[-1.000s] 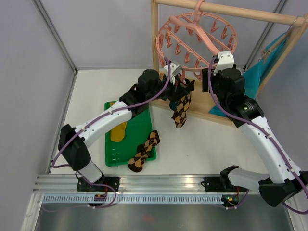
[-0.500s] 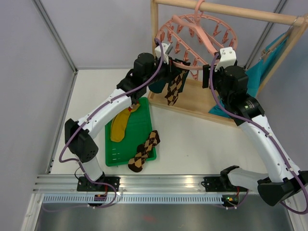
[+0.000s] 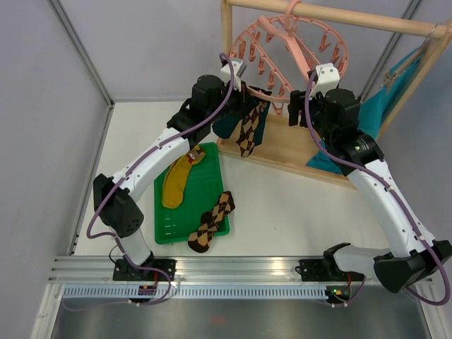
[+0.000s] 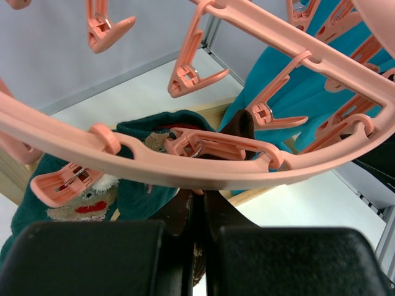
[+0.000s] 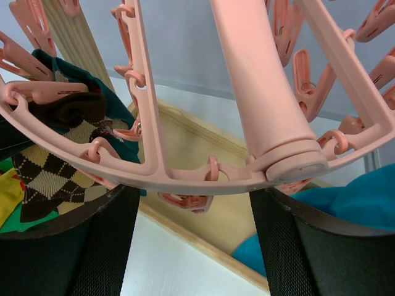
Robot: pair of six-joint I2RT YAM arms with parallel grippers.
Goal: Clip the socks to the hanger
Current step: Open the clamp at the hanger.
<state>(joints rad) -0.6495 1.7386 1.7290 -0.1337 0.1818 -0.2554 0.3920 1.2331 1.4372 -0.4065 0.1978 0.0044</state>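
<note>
The pink hanger (image 3: 289, 49) hangs from the wooden rack. My left gripper (image 3: 245, 97) is shut on a brown argyle sock (image 3: 248, 132) and holds its cuff up at the ring's left edge; the sock dangles below. In the left wrist view the shut gripper (image 4: 199, 206) pinches dark fabric under the ring (image 4: 148, 166), and the brown cuff (image 4: 241, 125) lies against a clip (image 4: 213, 147). A teal Christmas sock (image 4: 92, 200) hangs beside it. My right gripper (image 3: 305, 106) is open with a clip of the ring (image 5: 203, 176) between its fingers (image 5: 92, 240).
A green tray (image 3: 205, 185) on the table holds a mustard sock (image 3: 174, 183) and a second argyle sock (image 3: 212, 221). A turquoise cloth (image 3: 381, 106) hangs on the wooden rack (image 3: 227, 63) at the right. Grey walls stand left and behind.
My left gripper has lifted the argyle sock up and to the left, to the hanger's ring. The hanger has tilted. My right gripper has risen slightly along the ring.
</note>
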